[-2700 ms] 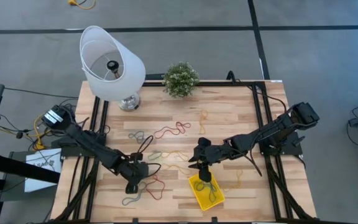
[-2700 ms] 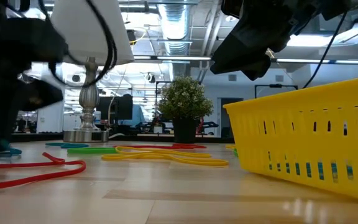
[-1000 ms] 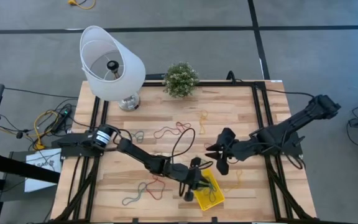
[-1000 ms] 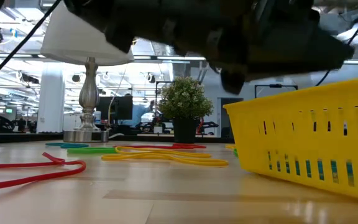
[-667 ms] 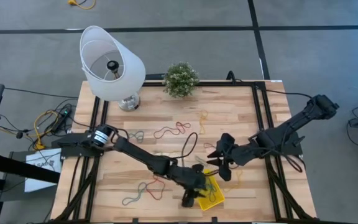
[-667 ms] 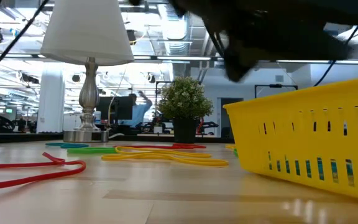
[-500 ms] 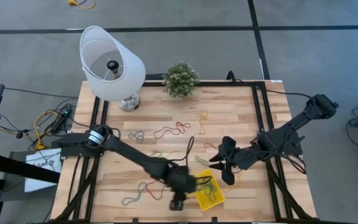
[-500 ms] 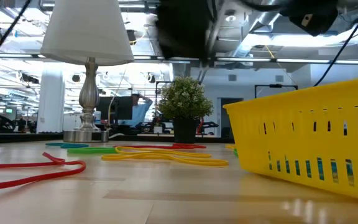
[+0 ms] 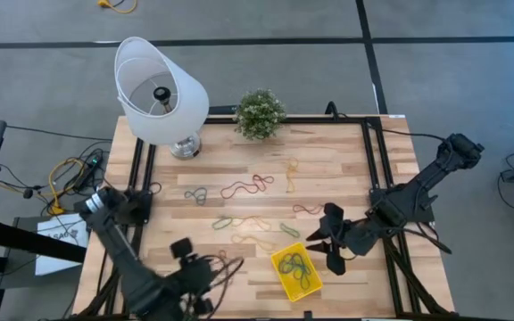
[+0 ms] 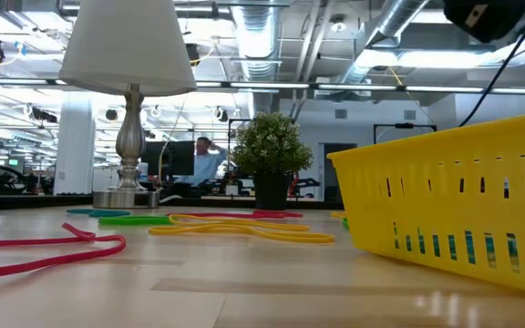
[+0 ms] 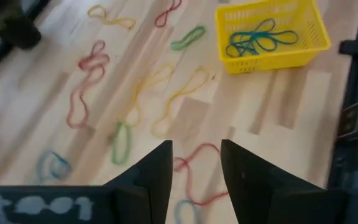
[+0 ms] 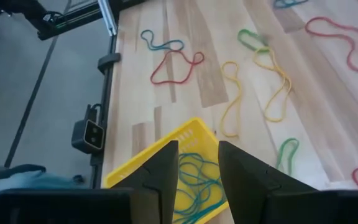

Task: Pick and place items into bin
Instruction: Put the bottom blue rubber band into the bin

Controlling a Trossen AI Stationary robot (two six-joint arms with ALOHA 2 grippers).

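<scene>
Left gripper [image 11: 194,163], slightly parted and empty, hovers over the near-left edge above a red loop [image 11: 194,177]; next, descend and pinch it. Right gripper [image 12: 197,163], parted, empty, waits beside the bin [image 9: 295,271] at near-centre, loops inside.

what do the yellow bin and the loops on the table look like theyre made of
The bin looks like glossy moulded plastic: slotted walls, light showing through in the low view. The loops look like matte rubber or elastic: thin and floppy, lying flat in loose curves. The table appears to be pale wood strips.
</scene>
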